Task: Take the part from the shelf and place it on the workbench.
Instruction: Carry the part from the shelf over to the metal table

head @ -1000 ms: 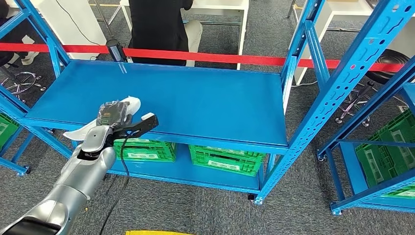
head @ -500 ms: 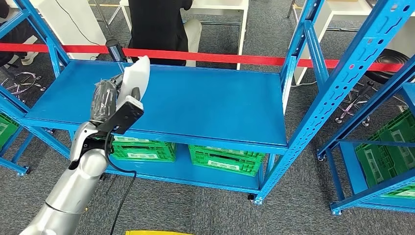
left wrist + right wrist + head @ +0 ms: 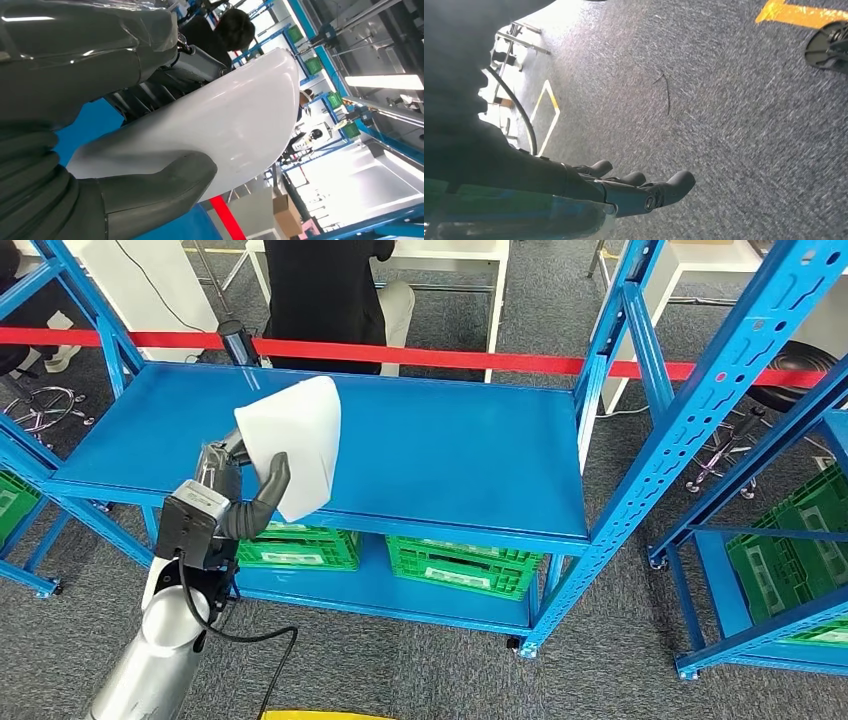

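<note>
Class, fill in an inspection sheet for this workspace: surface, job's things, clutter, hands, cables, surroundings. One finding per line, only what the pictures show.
Surface: blue shelf, top level bare.
Job's things: white part, a curved smooth panel, lifted above the shelf in the left hand.
Clutter: nothing seen on the top level; green crates on the lower level.
Hands: left hand holds the white part, thumb across its face; right hand hangs over the grey carpet, fingers apart, holding nothing.
Cables: black cable looping from the left wrist.
Surroundings: red barrier tape, seated person behind, second blue rack with crates.
</note>
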`<state>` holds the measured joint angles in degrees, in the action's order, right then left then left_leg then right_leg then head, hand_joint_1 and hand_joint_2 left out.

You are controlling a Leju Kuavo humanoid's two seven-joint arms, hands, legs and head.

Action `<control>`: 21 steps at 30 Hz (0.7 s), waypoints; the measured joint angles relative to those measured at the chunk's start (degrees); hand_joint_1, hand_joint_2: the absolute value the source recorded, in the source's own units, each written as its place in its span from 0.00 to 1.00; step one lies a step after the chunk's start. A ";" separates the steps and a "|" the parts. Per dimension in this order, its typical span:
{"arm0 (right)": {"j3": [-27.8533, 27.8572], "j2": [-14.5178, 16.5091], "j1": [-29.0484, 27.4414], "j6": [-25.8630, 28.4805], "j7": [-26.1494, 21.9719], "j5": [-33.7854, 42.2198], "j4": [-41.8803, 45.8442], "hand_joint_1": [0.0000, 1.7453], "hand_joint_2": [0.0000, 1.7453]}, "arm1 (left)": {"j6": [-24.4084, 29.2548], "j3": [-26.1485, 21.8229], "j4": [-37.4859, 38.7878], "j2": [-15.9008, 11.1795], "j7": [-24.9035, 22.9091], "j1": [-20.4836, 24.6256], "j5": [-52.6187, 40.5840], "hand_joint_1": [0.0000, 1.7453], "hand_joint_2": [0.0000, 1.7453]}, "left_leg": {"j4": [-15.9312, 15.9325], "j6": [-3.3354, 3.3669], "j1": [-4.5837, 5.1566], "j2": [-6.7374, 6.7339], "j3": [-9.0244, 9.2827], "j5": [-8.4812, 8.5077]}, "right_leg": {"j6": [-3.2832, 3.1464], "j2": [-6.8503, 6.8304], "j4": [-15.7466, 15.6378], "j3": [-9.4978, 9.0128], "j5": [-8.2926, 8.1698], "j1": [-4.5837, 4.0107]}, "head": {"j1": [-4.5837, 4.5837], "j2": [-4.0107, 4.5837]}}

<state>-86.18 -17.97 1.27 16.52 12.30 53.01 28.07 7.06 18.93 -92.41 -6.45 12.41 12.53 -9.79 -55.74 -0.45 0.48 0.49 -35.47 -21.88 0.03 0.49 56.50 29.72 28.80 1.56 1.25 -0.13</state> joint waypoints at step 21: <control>-1.74 7.77 1.53 -5.02 0.99 -5.93 -12.31 0.00 1.00 | 4.27 -4.44 -12.19 3.34 -0.81 -22.61 12.99 1.00 1.00 | 0.03 0.02 0.01 0.08 0.02 -0.10 | 0.12 -0.07 -0.01 0.00 0.14 0.00 | 0.00 0.00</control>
<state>-87.92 -10.20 2.80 11.51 13.29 47.07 15.76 11.33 14.50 -104.60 -3.11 11.60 -10.08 3.20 -55.70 -0.43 0.49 0.57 -35.45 -21.98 0.15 0.42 56.48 29.73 28.94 1.56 1.25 -0.13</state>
